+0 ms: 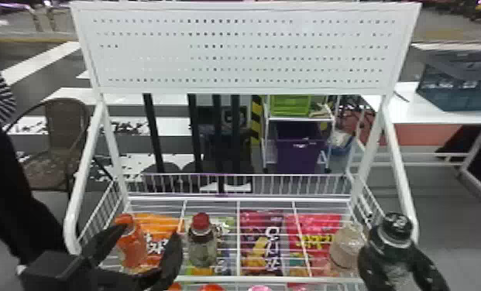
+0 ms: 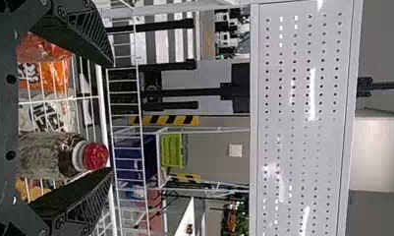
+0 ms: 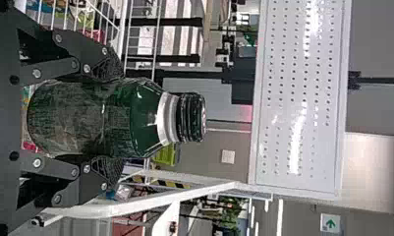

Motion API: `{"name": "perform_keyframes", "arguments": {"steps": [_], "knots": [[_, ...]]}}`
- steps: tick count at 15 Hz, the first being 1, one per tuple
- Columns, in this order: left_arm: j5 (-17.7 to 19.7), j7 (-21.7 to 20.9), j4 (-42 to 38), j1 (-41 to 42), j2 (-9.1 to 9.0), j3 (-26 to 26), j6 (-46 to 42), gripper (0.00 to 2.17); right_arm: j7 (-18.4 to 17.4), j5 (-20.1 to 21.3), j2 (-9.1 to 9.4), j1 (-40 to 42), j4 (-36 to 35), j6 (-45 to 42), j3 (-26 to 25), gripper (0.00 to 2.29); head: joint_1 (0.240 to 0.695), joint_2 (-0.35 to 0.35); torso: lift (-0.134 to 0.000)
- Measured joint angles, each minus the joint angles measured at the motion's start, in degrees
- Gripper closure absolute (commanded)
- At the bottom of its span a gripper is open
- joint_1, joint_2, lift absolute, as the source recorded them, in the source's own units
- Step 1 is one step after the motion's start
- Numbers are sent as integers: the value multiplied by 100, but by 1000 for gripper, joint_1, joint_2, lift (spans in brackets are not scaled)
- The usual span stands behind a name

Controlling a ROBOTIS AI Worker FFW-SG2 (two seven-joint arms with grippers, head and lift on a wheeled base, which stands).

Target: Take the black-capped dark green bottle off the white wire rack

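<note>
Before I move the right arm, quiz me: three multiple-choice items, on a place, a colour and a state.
1. Dark green bottle: where along the rack?
A left end
B middle
C right end

2. Cap on the bottle in the second lane from the left?
A blue
B red
C white

3. Right gripper?
A shut on the dark green bottle
B empty
C shut on a snack bag

Key: C, it stands by the right side frame; B, its red shows in the head view; A, fingers flank the bottle.
</note>
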Motion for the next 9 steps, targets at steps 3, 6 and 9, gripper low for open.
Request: {"name": "perform_keyframes", "arguments": {"steps": [3,6,9], "knots": [[-16,8,14,-4,0,8,-16,144,73,-251,24,573,-160,-833,-367,1102,499,0,0],[-16,8,21,-16,-6,26,-17,144,132,-474,49,965,-188,-1354,-700,1102,499,0,0],[-5,8,21,-36,-13,26,-7,144,170,-607,76,1107,-215,-1502,-861,1102,499,0,0]]}}
